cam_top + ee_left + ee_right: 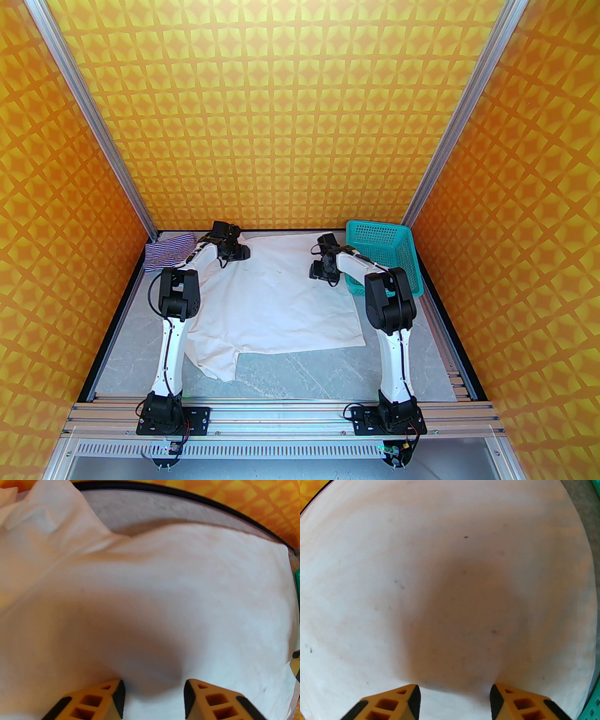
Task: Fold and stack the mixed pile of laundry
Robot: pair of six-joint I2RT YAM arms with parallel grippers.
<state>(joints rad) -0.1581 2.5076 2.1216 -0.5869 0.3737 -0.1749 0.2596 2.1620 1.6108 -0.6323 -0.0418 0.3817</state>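
The large white cloth (281, 300) lies spread and wrinkled across the middle of the table, with one flap trailing toward the near left. Against the back left corner sits the small striped garment (168, 251), folded flat. My left gripper (236, 252) is low over the cloth's far left corner. In the left wrist view it (153, 691) is open, its fingers apart over the white cloth (150, 592). My right gripper (321, 272) is over the cloth's far right part. In the right wrist view it (454, 698) is open too, with flat white cloth (445, 573) below and nothing between the fingers.
A teal perforated basket (384, 258) stands at the back right, just right of my right arm; its rim (590, 712) edges the right wrist view. Bare grey table (328, 375) runs along the near side. Orange patterned walls close in the back and sides.
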